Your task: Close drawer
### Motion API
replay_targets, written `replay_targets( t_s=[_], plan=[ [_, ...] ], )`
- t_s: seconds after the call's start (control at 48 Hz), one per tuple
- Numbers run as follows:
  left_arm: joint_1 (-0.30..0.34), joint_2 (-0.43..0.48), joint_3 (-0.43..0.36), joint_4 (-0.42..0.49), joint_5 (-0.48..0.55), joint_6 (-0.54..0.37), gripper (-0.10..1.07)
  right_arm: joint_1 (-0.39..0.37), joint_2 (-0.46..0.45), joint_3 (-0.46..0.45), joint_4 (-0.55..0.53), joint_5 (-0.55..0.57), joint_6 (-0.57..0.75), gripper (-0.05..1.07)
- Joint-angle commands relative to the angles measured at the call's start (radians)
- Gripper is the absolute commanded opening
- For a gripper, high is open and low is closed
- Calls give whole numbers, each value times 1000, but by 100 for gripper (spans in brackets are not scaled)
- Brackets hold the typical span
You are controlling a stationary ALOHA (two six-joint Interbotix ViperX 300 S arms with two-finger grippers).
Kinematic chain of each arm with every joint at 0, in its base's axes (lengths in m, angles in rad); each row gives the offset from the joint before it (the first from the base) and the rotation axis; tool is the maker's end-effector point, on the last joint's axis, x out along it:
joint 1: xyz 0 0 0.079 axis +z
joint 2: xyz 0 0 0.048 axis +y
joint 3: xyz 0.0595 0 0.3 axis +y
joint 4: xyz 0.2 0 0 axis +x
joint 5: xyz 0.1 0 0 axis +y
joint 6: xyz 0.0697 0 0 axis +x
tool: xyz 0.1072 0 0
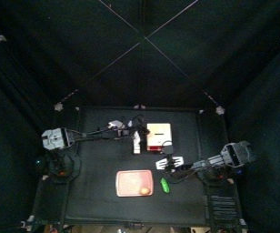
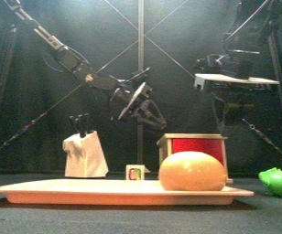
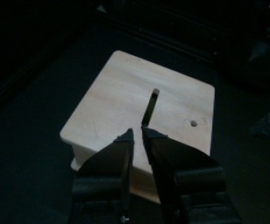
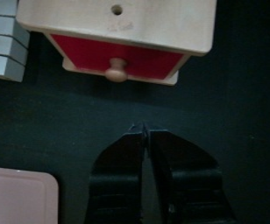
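Nearest to the front edge of the tabletop (image 2: 131,215) lies a flat salmon-pink board (image 2: 70,191), and an orange ball (image 2: 192,172) sits on its right part. A green object (image 2: 278,180) lies just beside the board, at the right. Behind the board stand a small block (image 2: 135,172) and a white object (image 2: 85,155). The drawer (image 2: 192,146) stands further back, near the middle of the tabletop, and its red front with a round knob (image 4: 117,73) faces the right pincer (image 4: 141,131), which is apart from it. Whether this pincer is open or closed I cannot tell. The left pincer (image 3: 138,131) hangs over the drawer's cream top, parted and holding nothing.
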Motion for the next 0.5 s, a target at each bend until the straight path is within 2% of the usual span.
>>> replay_targets(
  t_s=[0.0,0.271,0.479],
  plan=[
    [5,2,-41,3,5,2,60,-15,-5,-20,-12,-14,3,51],
    [5,25,-43,2,34,2,60,-63,35,-31,-37,-17,6,73],
    [5,26,-40,-37,46,-2,60,-103,67,-48,-46,-18,6,78]
  ],
)
